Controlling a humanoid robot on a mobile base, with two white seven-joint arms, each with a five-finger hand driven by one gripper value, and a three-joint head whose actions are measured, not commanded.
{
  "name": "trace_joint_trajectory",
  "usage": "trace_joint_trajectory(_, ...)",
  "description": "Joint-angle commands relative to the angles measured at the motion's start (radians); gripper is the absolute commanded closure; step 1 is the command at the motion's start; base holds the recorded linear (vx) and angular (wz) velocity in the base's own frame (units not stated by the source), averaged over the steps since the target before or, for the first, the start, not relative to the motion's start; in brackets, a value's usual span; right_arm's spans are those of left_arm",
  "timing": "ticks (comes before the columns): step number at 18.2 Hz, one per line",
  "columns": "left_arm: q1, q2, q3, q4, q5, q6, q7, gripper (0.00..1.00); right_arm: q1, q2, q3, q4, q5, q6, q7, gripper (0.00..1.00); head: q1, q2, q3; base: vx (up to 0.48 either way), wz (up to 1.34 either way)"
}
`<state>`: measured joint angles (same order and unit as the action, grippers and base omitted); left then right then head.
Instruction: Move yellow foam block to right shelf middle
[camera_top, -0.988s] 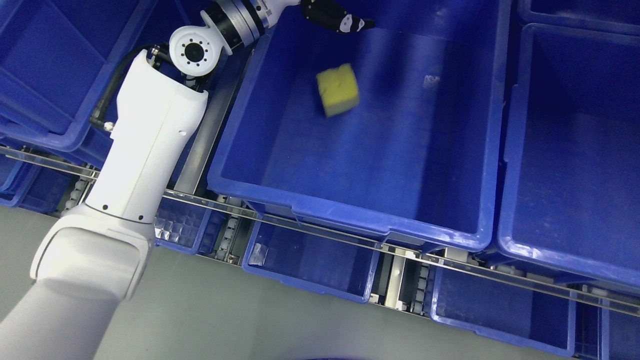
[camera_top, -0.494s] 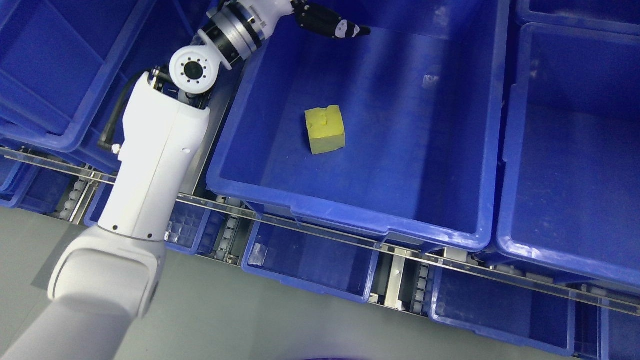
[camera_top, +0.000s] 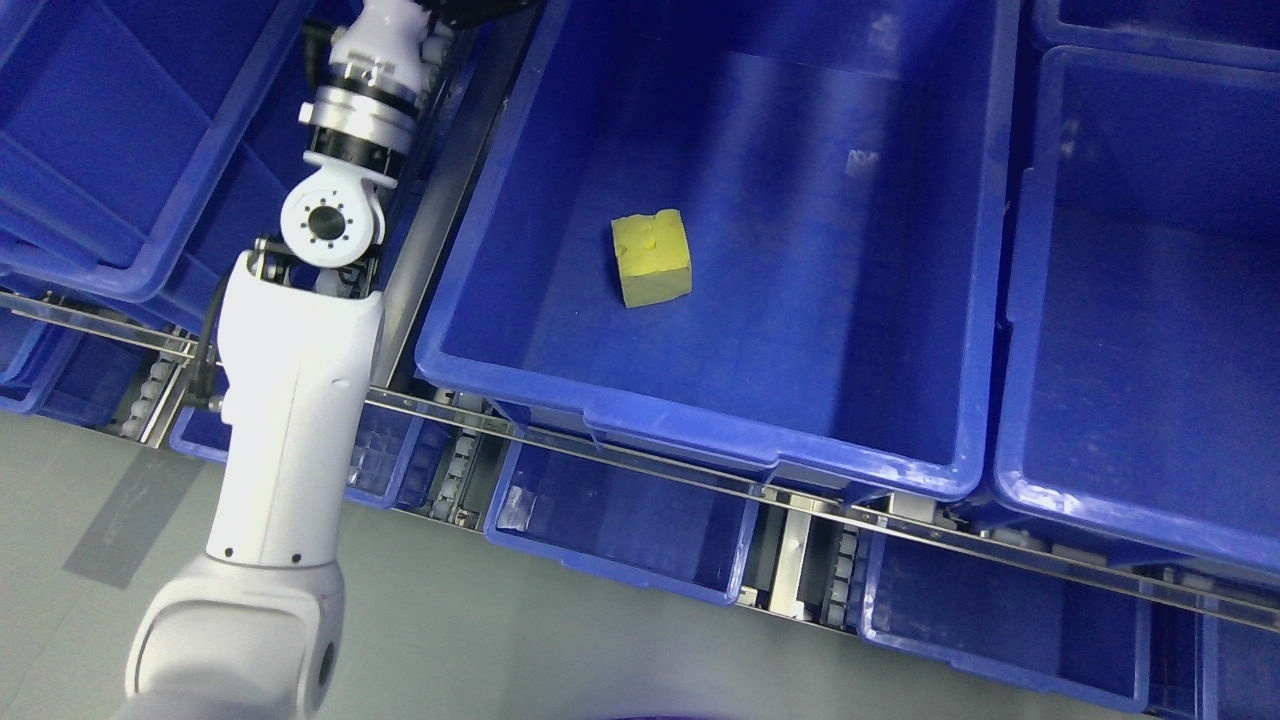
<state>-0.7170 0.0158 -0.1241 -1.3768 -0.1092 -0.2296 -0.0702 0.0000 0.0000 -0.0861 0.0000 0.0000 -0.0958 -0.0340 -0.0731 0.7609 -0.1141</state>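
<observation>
Arm (camera_top: 290, 400), white, rising from the lower left corner up past the shelf rail (camera_top: 640, 465), with a round joint and a ringed metal wrist near the top left. Hand (camera_top: 480, 8) almost wholly cut off by the top edge, only a dark sliver showing above the wrist; cannot tell whether open or closed, nor whether anything is held. Left bins (camera_top: 110, 150), blue, tilted, behind and beside the arm. Large blue bin (camera_top: 700, 440) in the middle, just right of the arm, sitting on the shelf, its near rim scuffed white at the right corner. Yellow foam block (camera_top: 651, 258) lying on the floor of this bin, left of its middle, well apart from every wall and from the arm, touching nothing but the bin floor; top face pitted, front face a duller yellow. Small pale mark (camera_top: 862, 161) on the bin floor further right. Another blue bin (camera_top: 1030, 300) at the far right, side by side with the middle one. Lower row of smaller blue bins (camera_top: 620, 530) beneath the rail, above grey floor (camera_top: 500, 640).
</observation>
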Motion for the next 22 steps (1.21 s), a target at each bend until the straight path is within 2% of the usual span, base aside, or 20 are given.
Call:
trace_joint_trajectory(1,0.181,0.002,0.17,-0.169,0.152,0.003,0.012,0.0,0.012,-0.017,0.0,-0.017,0.002,0.001,0.0,0.0,0.0,0.0,0.0,0.0,0.0)
trace_joint_trajectory(5,0.28,0.002,0.17,-0.212,0.272,0.003,0.012,0.0,0.012,-0.017,0.0,-0.017,0.002,0.001,0.0,0.0,0.0,0.0,0.0,0.0,0.0)
trace_joint_trajectory(11,0.453,0.002,0.146,-0.318,0.305,0.003,0.01,0.0,0.012,-0.017,0.0,-0.017,0.002,0.001,0.0,0.0,0.0,0.0,0.0,0.0,0.0)
trace_joint_trajectory(14,0.517,0.002,0.118,-0.327,0.325,0.007,0.007,0.0,0.012,-0.017,0.0,-0.017,0.002,0.001,0.0,0.0,0.0,0.0,0.0,0.0,0.0)
trace_joint_trajectory(22,0.58,0.002,0.123,-0.329,0.355,0.084,0.021,0.0,0.012,-0.017,0.0,-0.017,0.002,0.001,0.0,0.0,0.0,0.0,0.0,0.0,0.0)
